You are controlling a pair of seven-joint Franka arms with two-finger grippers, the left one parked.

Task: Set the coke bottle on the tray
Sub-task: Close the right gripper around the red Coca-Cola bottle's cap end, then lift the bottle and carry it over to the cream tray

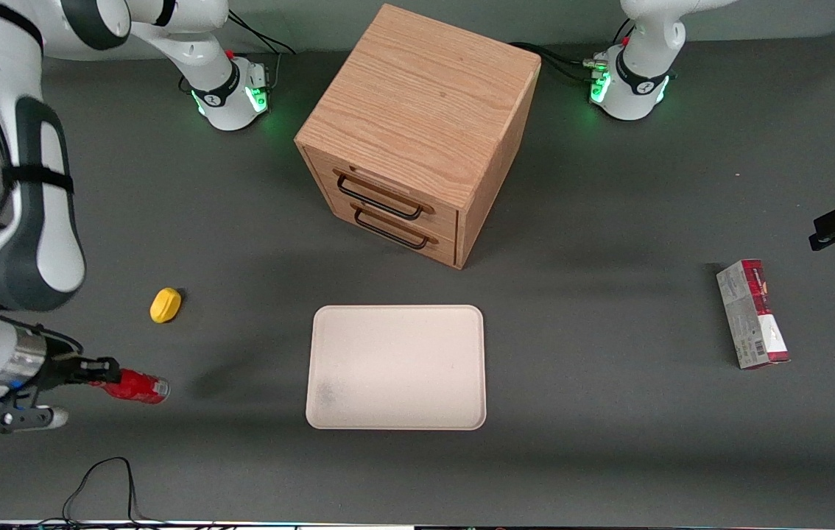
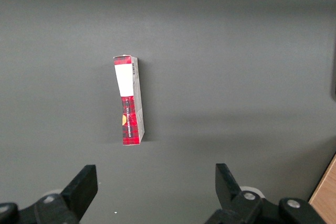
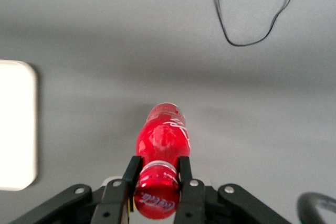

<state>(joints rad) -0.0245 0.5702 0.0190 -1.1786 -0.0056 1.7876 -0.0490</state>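
The coke bottle point(image 1: 135, 386) is a small bright red bottle with a clear base, held upright at the working arm's end of the table. My right gripper point(image 1: 102, 372) is shut on its neck and red cap. In the right wrist view the bottle point(image 3: 161, 140) points away from the gripper point(image 3: 157, 169), with a black finger on each side of its neck. The cream-beige tray point(image 1: 397, 366) lies flat in front of the drawer cabinet, nearer the front camera, bare. Two rounded corners of the tray point(image 3: 16, 124) show in the right wrist view.
A yellow lemon-like lump point(image 1: 165, 305) lies near the bottle, farther from the front camera. A wooden drawer cabinet point(image 1: 417, 125) stands mid-table. A red-and-grey carton point(image 1: 752, 313) lies toward the parked arm's end, also in the left wrist view point(image 2: 128, 100). Black cables point(image 1: 104, 486) trail along the front edge.
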